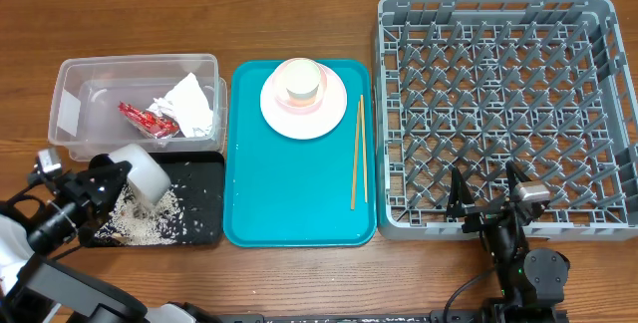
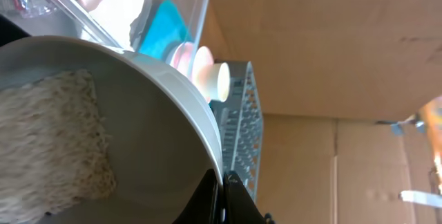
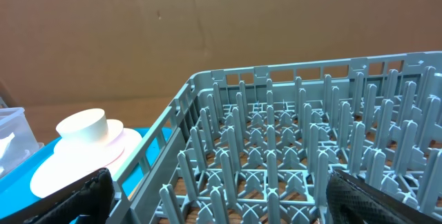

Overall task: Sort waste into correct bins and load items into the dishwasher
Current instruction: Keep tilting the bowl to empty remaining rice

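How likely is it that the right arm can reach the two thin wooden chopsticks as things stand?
Probably yes. The open right gripper hangs over the grey plastic dish rack's near edge; the chopsticks lie uncovered on the teal tray beside it.

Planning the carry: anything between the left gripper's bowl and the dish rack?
Yes. Between bowl and dish rack lies the teal tray, bearing the pink plate with a cup stacked on it and two chopsticks; the rack's left wall rises beyond.

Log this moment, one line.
left tool: shut on whitish bowl tipped over black tray | rice: on tray | right tool: open, at rack
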